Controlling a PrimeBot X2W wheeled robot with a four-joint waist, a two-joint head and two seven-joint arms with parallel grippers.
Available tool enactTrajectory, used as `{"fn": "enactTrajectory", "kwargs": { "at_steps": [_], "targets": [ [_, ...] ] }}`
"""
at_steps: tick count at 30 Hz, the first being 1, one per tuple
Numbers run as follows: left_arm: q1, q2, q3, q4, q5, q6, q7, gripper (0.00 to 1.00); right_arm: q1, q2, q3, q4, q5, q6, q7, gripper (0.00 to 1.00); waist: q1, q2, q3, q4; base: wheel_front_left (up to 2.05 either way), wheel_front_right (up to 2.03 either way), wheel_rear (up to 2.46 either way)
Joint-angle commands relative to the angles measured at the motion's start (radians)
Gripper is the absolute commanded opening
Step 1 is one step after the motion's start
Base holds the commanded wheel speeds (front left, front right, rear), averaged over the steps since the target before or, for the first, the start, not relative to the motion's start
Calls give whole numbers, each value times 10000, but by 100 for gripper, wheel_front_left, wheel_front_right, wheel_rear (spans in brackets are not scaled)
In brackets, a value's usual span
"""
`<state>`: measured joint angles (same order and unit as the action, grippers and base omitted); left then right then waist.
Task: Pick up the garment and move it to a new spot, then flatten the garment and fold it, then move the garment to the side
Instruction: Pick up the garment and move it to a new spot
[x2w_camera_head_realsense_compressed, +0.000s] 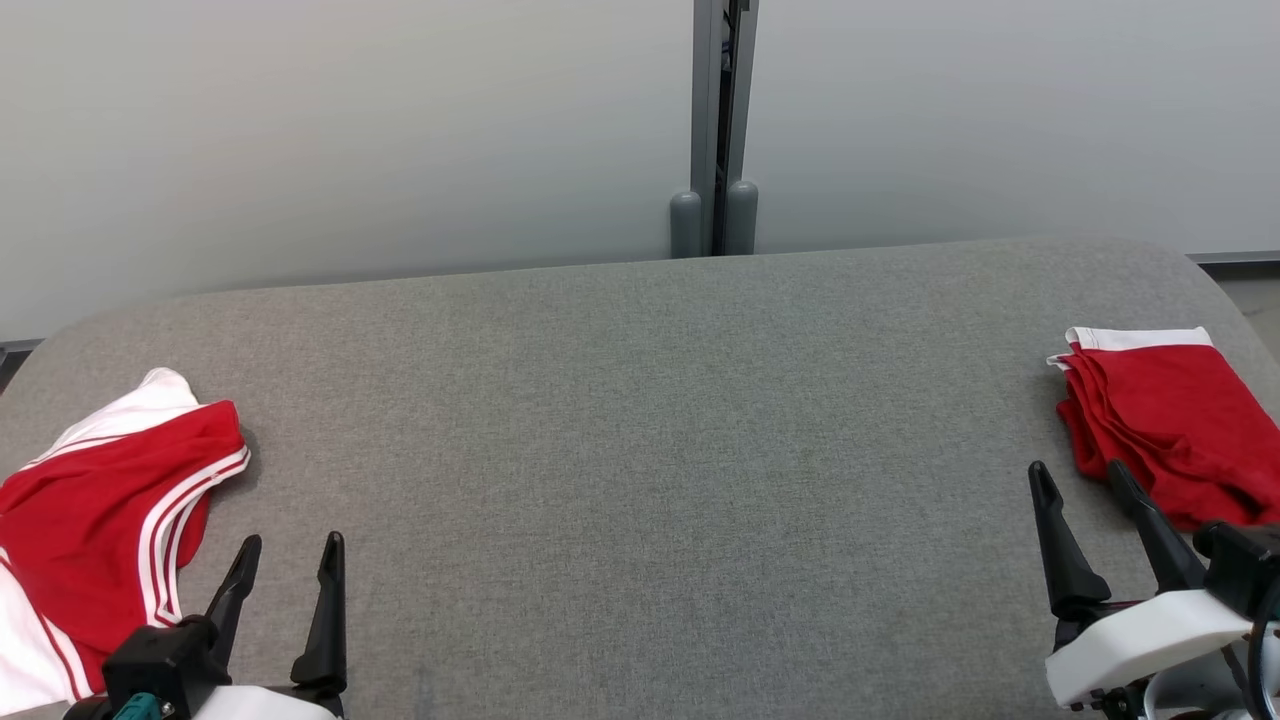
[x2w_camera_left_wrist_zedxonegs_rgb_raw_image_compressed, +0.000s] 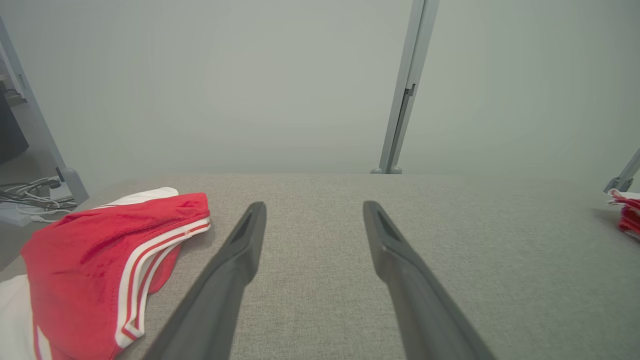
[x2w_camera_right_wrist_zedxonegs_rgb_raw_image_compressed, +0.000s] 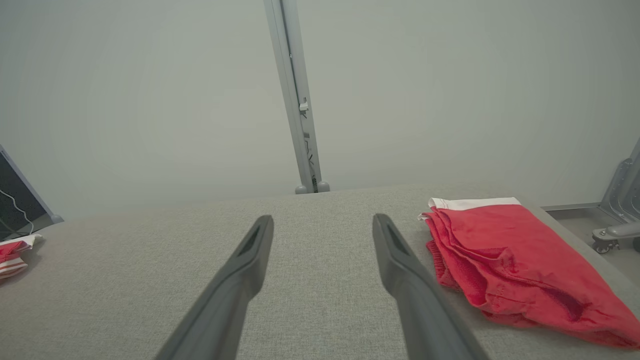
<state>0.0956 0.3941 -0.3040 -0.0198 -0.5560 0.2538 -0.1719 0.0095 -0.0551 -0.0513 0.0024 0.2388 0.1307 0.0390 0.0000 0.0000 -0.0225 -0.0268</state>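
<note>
Striped garment: runs off the head view's left and bottom edges; lower corner hidden behind left gripper housing. Folded red garment: cut by the right edge, near end behind right gripper (full extent unknown). Cables in left wrist view: too small to trace.

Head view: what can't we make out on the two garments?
- Striped garment: full shape; left and bottom edges cut it off, left gripper covers a corner.
- Folded red garment: near end, behind right gripper; right edge crops it.
</note>
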Motion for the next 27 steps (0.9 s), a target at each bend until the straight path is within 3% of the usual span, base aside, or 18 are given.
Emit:
{"fn": "enactTrajectory", "kwargs": {
  "at_steps": [1,14,27],
  "targets": [
    [-102,69,19,-26,-7,52,2,100,66,2,-17,-18,21,2,-24,100,0,0,11,-9,0,0,0],
    [-331,16,66,-106,-85,157,-31,100,95,22,-106,-156,-51,2,-28,100,0,0,135,235,0,0,0],
    [-1227,-131,373,181,-429,-370,-481,100,-171,19,130,-1054,-55,2,298,100,0,0,573,2559,0,0,0]
  ]
}}
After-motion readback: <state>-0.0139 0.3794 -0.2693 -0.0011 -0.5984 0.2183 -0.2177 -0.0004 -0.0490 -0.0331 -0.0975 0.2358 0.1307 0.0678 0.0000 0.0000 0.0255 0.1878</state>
